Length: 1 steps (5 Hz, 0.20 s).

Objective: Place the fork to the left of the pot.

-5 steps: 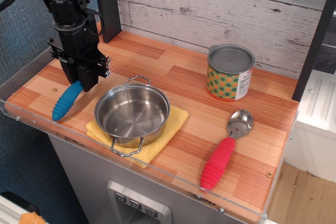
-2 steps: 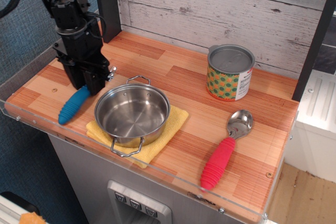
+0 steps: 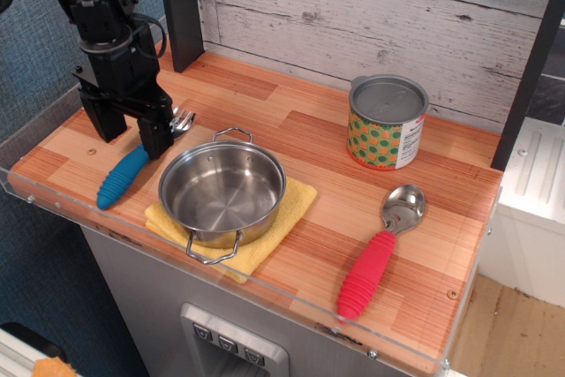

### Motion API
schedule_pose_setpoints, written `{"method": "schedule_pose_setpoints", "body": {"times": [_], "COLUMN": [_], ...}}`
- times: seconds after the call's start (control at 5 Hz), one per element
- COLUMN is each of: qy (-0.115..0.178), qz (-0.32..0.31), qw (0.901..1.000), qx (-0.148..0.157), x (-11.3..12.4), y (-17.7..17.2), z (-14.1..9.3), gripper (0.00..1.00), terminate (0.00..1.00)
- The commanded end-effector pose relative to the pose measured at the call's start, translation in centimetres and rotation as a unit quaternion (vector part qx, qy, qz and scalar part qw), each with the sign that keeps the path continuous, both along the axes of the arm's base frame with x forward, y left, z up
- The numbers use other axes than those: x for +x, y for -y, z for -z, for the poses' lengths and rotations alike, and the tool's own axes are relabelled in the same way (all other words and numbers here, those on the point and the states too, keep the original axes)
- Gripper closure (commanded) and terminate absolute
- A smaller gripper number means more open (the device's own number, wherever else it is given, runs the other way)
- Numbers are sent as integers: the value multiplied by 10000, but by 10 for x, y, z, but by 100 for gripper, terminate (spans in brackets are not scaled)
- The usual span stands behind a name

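The fork [image 3: 121,178] lies on the wooden counter to the left of the pot, its ribbed blue handle pointing to the front left and its shiny tines [image 3: 182,118] showing behind the right finger. The shiny steel pot [image 3: 222,191] with two wire loop handles sits on a yellow cloth [image 3: 282,218]. My black gripper [image 3: 131,132] is open above the fork's upper handle, its two fingers [image 3: 157,136] spread to either side and not touching it.
A green-and-orange patterned tin can [image 3: 387,123] stands at the back right. A red-handled spoon [image 3: 378,257] lies at the front right. A dark post [image 3: 179,6] rises behind the gripper. A clear acrylic rim [image 3: 53,205] borders the counter.
The gripper has opened and let go of the fork. The fork now lies flat on the counter, its tines uncovered.
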<state>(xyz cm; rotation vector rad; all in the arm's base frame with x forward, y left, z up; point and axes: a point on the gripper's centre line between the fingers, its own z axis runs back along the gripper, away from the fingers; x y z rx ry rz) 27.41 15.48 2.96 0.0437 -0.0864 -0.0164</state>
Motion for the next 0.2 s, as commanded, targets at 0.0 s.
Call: {"method": "schedule_pose_setpoints", "body": {"times": [0.0], "qy": [632], "qz": [7], "qw": [9975], "qx": [330], "x": [2], "y": [-1], "z": [-52], "gripper": [0], "terminate": [100]}}
